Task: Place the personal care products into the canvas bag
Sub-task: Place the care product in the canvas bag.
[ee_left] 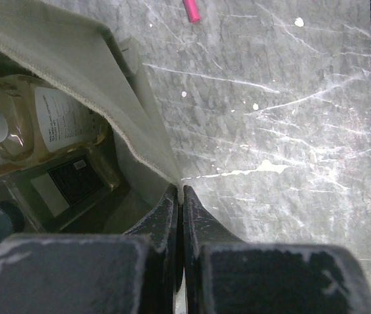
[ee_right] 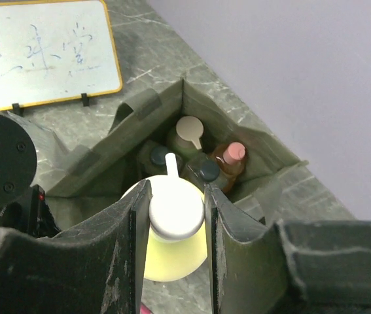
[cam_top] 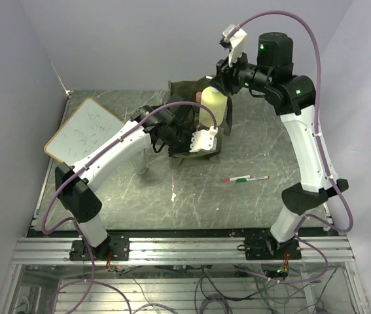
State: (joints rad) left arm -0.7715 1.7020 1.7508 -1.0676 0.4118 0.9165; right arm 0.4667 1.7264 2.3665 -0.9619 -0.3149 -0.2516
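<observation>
Right gripper (ee_right: 175, 219): clamped either side of the yellow-green bottle (ee_right: 172, 261) at its white cap, lower centre of the right wrist view, above the open canvas bag (ee_right: 106, 157).
Bag contents, right wrist view: beige-capped bottle (ee_right: 190, 131), pink-capped amber bottle (ee_right: 229, 163), two dark caps between them.
Bag contents, left wrist view only: labelled pale bottle (ee_left: 41, 111) and square amber bottle (ee_left: 61, 186), lying at left.
Left gripper (ee_left: 180, 196): pinched shut on the bag's rim, bottom centre.
Top view: pens (cam_top: 245, 178) on the table (cam_top: 192, 203), right of centre; whiteboard (cam_top: 84, 134) at left.
</observation>
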